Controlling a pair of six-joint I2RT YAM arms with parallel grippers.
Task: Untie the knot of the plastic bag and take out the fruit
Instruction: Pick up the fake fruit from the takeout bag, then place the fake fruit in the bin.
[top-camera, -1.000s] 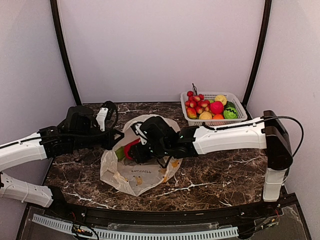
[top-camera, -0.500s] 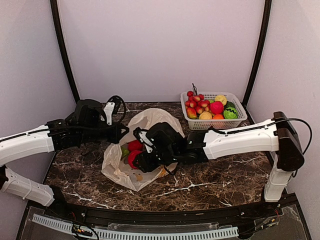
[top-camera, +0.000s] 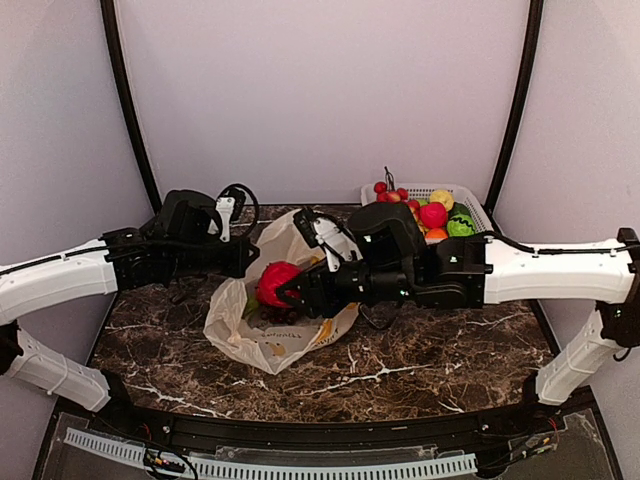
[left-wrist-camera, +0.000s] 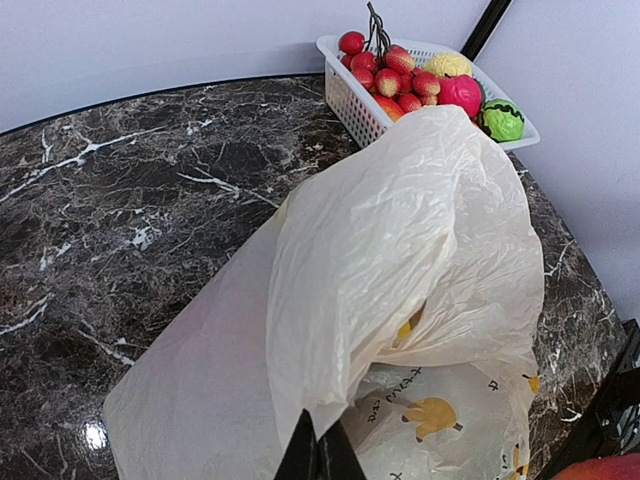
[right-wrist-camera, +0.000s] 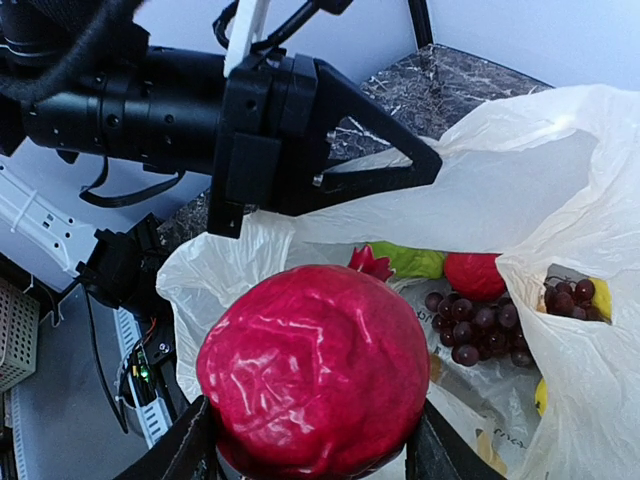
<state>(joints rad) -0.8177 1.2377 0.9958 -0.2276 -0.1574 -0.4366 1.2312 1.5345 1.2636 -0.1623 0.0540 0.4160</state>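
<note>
Fruit, a glossy red ball (right-wrist-camera: 320, 370), sits pinched in the right tool (right-wrist-camera: 312, 450) just above the plastic bag (left-wrist-camera: 400, 250), whose film the left tool (left-wrist-camera: 318, 458) pinches up. The white basket (left-wrist-camera: 348, 100) lies rightward, nearer the right arm.

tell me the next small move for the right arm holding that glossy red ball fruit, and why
Probably carry the glossy red ball-shaped fruit toward the white mesh basket. The right gripper is shut on it above the open cream plastic bag, whose rim the left gripper pinches up.
</note>
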